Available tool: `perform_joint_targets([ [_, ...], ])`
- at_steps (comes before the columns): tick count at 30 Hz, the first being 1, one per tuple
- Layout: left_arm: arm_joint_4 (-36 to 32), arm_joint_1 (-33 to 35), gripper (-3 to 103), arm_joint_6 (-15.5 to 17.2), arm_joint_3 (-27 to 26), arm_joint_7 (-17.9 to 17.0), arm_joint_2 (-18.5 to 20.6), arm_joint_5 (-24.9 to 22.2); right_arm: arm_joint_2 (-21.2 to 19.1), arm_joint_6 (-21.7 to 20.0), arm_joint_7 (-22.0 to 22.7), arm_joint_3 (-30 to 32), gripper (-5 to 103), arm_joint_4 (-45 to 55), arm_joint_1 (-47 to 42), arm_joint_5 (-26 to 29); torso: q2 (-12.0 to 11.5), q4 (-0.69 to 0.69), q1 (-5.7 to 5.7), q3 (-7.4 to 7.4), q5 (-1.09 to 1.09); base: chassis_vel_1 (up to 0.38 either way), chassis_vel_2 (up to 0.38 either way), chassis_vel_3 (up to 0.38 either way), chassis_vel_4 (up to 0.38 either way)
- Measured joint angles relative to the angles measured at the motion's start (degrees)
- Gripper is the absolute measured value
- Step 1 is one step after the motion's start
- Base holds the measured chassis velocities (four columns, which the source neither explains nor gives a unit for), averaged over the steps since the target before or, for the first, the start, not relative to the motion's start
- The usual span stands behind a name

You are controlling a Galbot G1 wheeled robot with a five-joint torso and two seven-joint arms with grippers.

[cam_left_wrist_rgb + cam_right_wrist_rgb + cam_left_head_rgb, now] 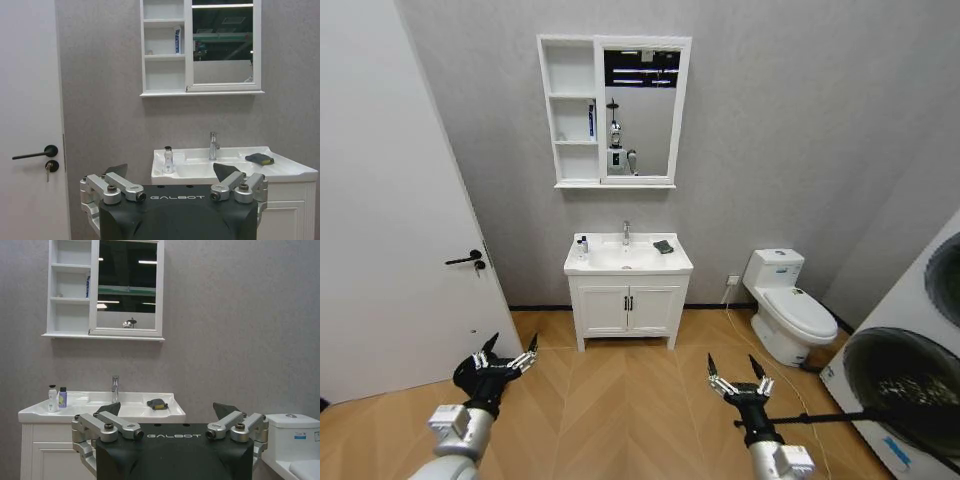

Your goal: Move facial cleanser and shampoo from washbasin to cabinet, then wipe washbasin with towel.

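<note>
The white washbasin (628,262) stands across the floor on its vanity, under the wall-hung cabinet (570,110) with mirror and open shelves. Two small bottles stand together at the basin's back left corner: a pale one (52,398) and a bluish one (62,397); I cannot tell which is the facial cleanser and which the shampoo. The dark towel (664,246) lies folded on the basin's right rim, also seen as the towel (260,159). My left gripper (505,355) and right gripper (740,372) hang low, far short of the vanity, both open and empty.
A blue-and-white tube (591,120) stands on the cabinet's middle shelf. A white door (390,230) with a dark handle is on the left. A toilet (785,305) and a washing machine (910,380) fill the right side. Wooden floor lies between me and the vanity.
</note>
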Motion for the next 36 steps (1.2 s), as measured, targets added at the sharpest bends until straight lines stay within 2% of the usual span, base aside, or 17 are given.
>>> perform_joint_targets([
  [6,-0.1,0.4,97,0.1,0.3,0.0,-0.3,0.2,-0.4,-0.2,0.0,0.5,100,0.6,0.2,0.2,0.0,0.00,0.00,0.00,0.00,0.000,0.000,0.000,0.000],
  [7,0.2,0.5,101,0.1,0.3,0.0,-0.4,0.5,-0.7,-1.0,0.2,0.5,100,1.2,0.1,0.4,0.0,0.00,0.00,0.00,0.01,0.000,0.000,0.000,0.000],
  [14,0.5,1.5,97,0.0,1.0,0.0,-0.9,1.8,-1.8,-4.0,0.7,0.4,100,2.3,0.6,1.7,0.0,0.00,0.00,0.00,-0.01,0.000,0.000,0.000,0.000],
  [23,1.0,3.2,97,-0.5,0.5,0.2,-1.2,2.1,-1.0,-3.0,0.2,0.2,100,-1.9,0.5,2.6,0.0,0.00,0.00,0.00,0.01,0.000,0.000,0.000,0.000],
  [29,4.4,3.4,97,-1.8,1.5,0.7,-3.3,3.5,-1.4,-2.6,-0.6,0.7,100,-3.8,-0.2,4.2,0.0,-0.01,0.00,0.00,0.00,0.000,0.000,0.000,0.000],
  [36,6.4,3.4,97,-2.5,2.5,1.0,-4.1,4.7,-1.2,-1.7,-1.0,0.4,100,-4.3,-1.5,4.7,0.0,-0.01,-0.01,0.00,0.00,-0.006,0.007,0.005,-0.004],
])
